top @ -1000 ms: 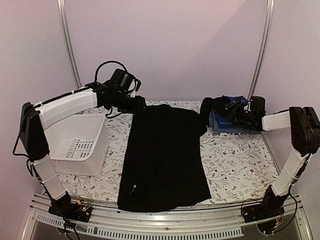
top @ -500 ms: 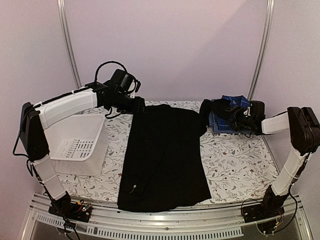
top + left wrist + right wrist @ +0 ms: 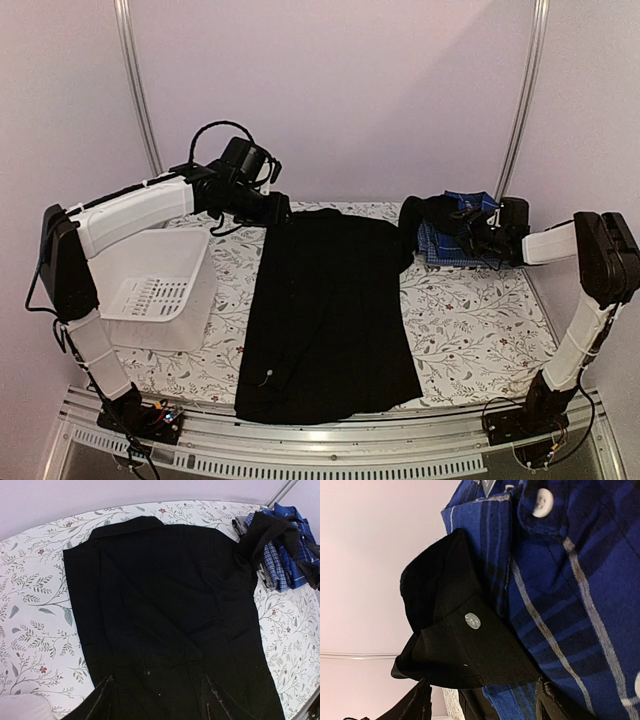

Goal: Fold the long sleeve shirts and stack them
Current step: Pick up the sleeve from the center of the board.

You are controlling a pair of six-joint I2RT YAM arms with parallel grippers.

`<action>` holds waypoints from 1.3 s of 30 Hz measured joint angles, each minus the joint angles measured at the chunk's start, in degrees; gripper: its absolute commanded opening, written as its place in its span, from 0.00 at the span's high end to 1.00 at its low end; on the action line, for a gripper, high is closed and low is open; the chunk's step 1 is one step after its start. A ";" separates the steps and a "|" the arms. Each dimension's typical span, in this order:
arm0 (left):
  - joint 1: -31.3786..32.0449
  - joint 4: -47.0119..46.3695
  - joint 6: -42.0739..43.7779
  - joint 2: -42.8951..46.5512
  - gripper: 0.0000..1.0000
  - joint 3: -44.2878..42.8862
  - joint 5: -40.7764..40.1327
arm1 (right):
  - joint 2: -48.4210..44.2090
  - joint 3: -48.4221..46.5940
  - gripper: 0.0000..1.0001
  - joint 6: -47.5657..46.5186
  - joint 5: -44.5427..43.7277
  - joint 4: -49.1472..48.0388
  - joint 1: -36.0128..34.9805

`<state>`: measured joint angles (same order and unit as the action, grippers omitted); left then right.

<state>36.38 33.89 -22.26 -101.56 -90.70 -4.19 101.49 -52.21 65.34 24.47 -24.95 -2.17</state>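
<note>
The black shirt (image 3: 330, 310) lies flat in the middle of the table (image 3: 480, 330), from the far edge to the near edge. One sleeve reaches to the far right corner, and its cuff (image 3: 465, 650) rests on the blue checked shirt (image 3: 432, 246).

The right gripper (image 3: 482, 690) has its fingers apart around that cuff, but blue cloth sits between them too. If it closes here, it may pinch both shirts and drag the blue one out of place. The cuff could also slip out.

The left gripper (image 3: 157, 680) hangs open over the black shirt and holds nothing. The bottom of the black shirt is at the near edge, so a hard pull could slide it off.

No words or brand can be read anywhere
</note>
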 measured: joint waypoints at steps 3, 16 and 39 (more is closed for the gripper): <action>0.00 0.20 0.04 0.00 0.43 -0.35 -0.07 | 1.70 -1.55 0.35 0.02 0.13 0.00 0.00; 0.00 0.96 0.20 0.00 0.43 -1.14 -0.70 | 4.26 -3.96 0.29 0.09 1.01 0.07 0.00; 0.00 2.05 0.66 -0.02 0.43 -4.59 -0.92 | 9.90 -6.25 0.60 1.46 2.78 -2.99 0.00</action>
<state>36.38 35.94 -21.61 -101.58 -95.29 -5.10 111.39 -58.46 66.81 27.24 -27.94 -2.17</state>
